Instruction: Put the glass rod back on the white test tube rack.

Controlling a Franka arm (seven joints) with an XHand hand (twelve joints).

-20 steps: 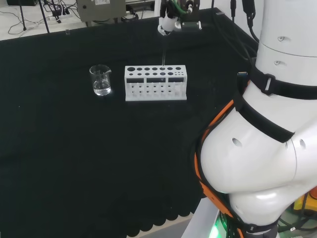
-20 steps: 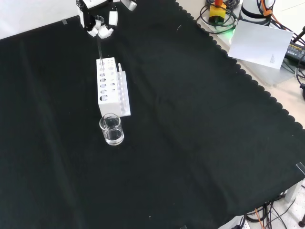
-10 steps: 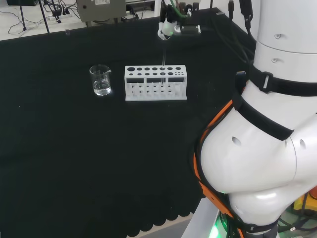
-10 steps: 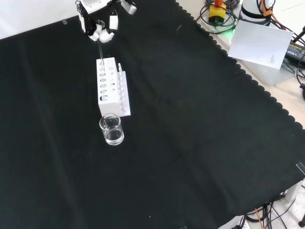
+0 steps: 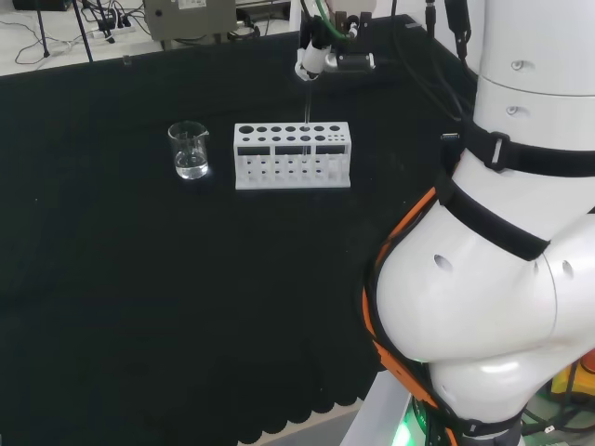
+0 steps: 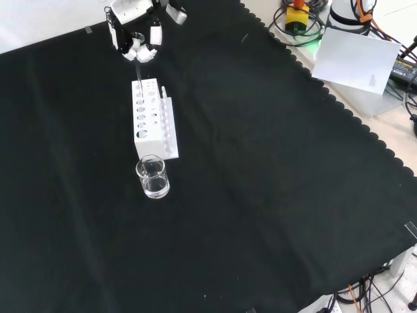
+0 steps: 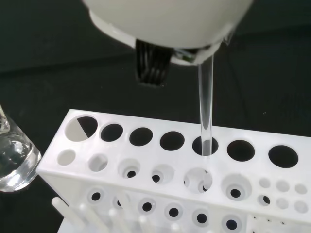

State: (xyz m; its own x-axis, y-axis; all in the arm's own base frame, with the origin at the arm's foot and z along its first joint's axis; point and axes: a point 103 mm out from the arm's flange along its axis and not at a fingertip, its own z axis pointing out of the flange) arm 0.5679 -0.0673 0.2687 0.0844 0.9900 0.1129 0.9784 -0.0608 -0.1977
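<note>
Hand above the far end of the rack in the front view, fingers curled down and pinched on the top of the rod. In the head view, same hand behind the rack, toward its right part, at the cloth's far side.

Rod upright, hanging straight down from the fingertips into the rack. Seen from the wrist, rod entering a hole in the back row of the rack's top plate, third hole from one end; lower tip visible through the plate, passing the hole of the shelf beneath. Whether the tip rests on the rack's base: cannot tell. Blurred white part of the hand right over the rod's top end.

Rack white, with two rows of round holes on top, a row of pegs along one long side, standing upright on the cloth.

Beaker left of the rack in the head view, near but apart; nearer the camera than the rack in the front view, just off its end. Clear liquid in its lower part. Edge of the beaker also beside the rack's corner in the wrist view.
</note>
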